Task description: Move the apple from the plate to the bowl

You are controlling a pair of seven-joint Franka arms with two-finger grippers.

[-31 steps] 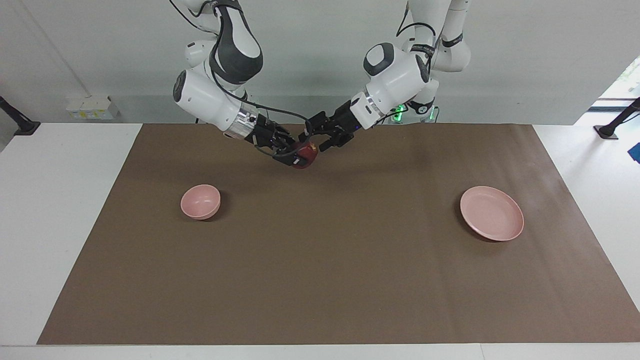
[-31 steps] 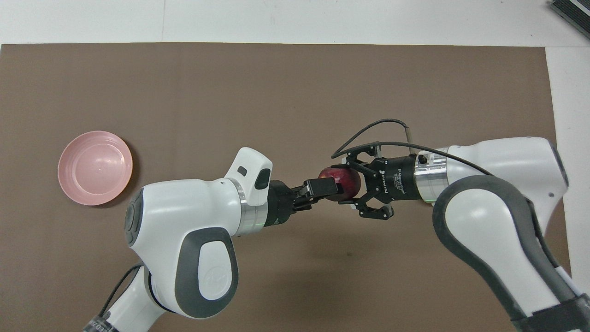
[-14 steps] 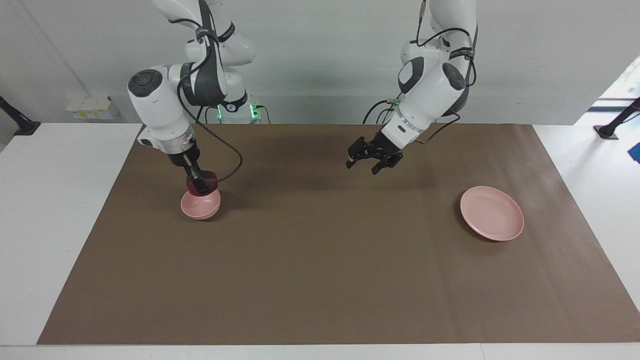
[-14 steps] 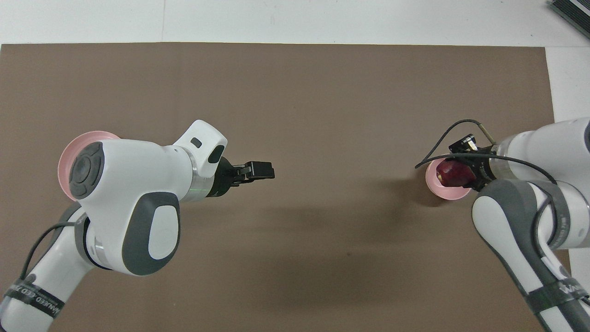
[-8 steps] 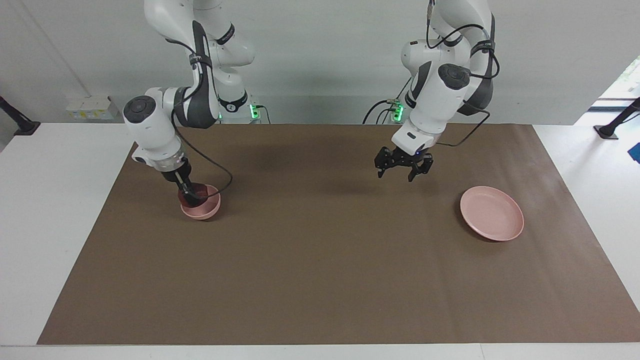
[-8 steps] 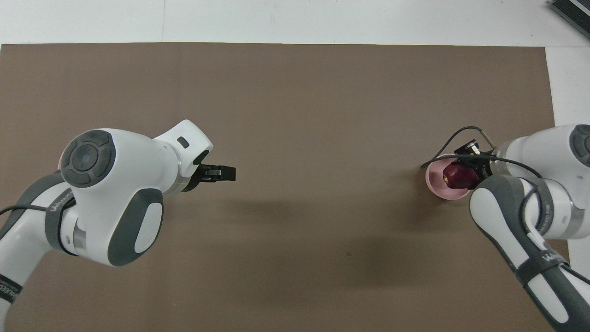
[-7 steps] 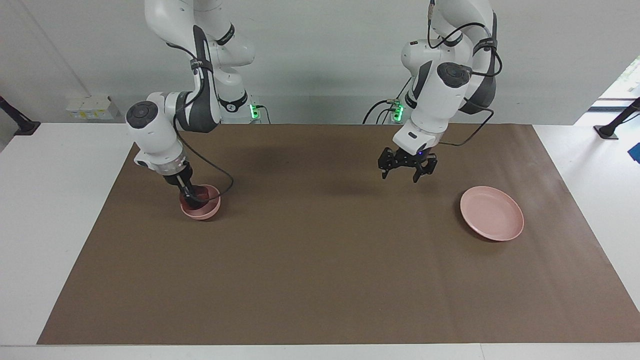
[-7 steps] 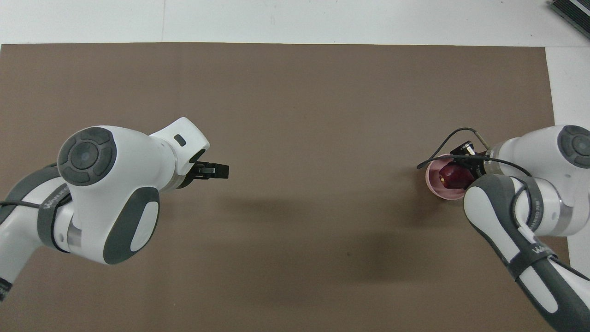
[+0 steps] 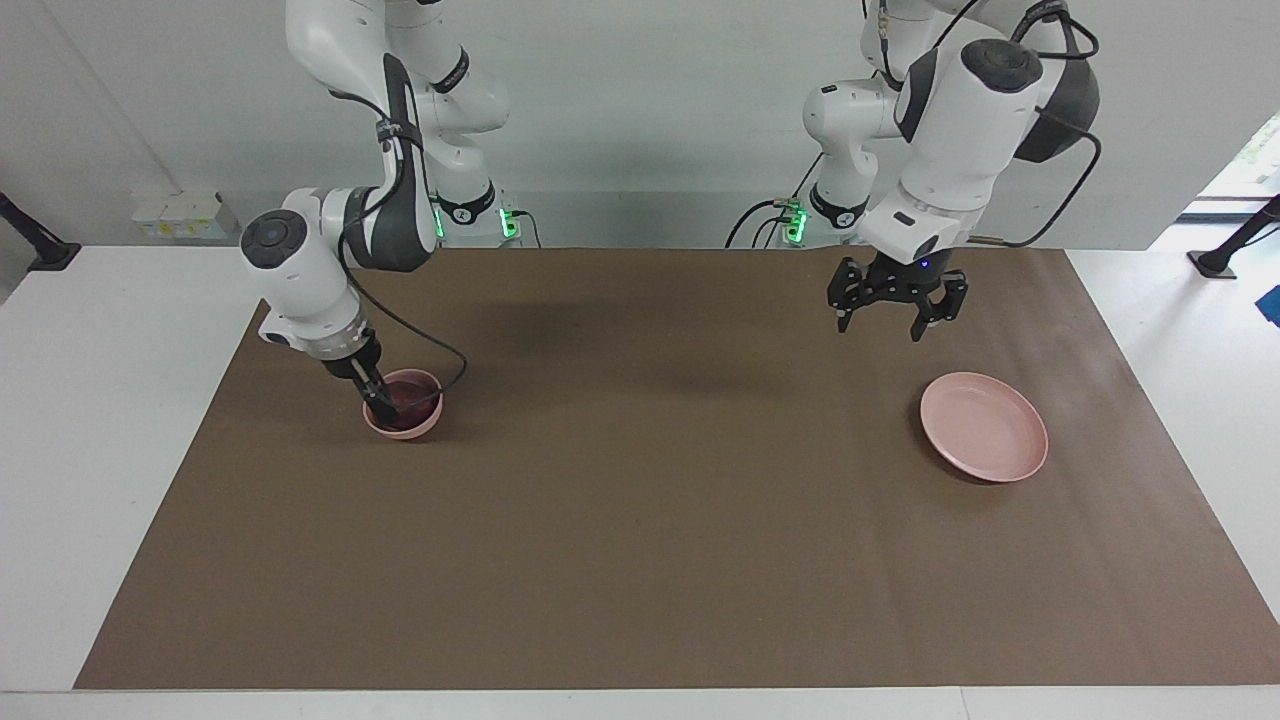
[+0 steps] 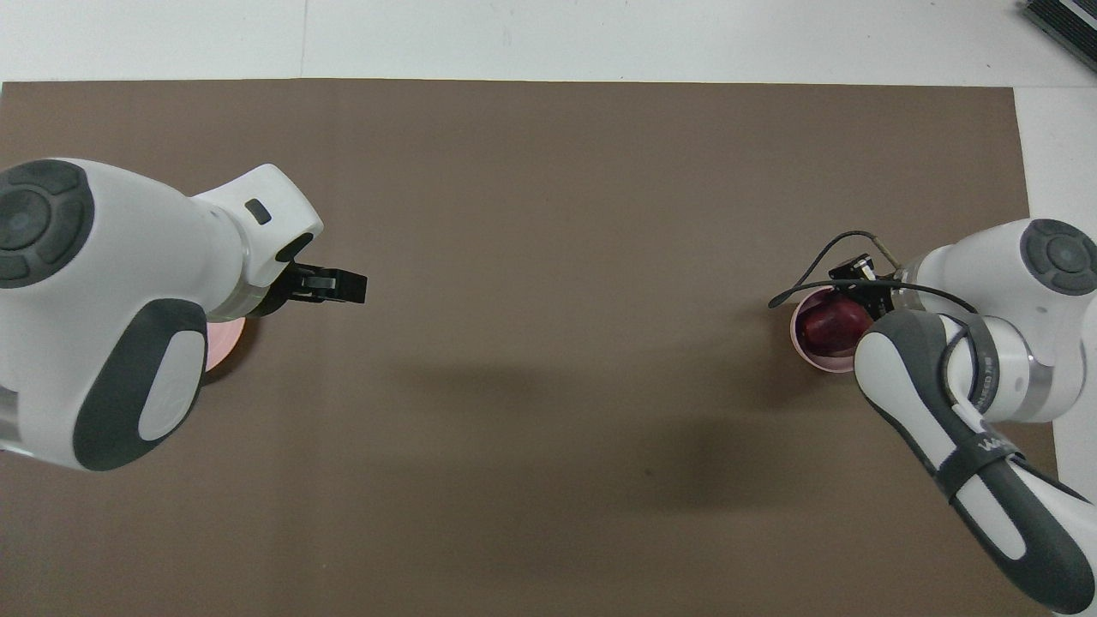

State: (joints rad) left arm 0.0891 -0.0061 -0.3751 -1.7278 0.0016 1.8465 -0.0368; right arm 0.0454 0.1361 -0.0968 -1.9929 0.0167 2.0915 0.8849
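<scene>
The dark red apple sits low inside the small pink bowl toward the right arm's end of the table. My right gripper reaches down into the bowl and is open around the apple. In the overhead view the apple shows in the bowl, with the right gripper mostly hidden by its own arm. The wide pink plate lies bare toward the left arm's end. My left gripper is open and empty, raised over the mat beside the plate. In the overhead view the left arm covers most of the plate.
A brown mat covers the table, with white table surface around it. Nothing else stands on the mat.
My right gripper has lowered the apple deeper into the bowl. My left gripper has risen and moved toward the left arm's end, now over the mat near the plate.
</scene>
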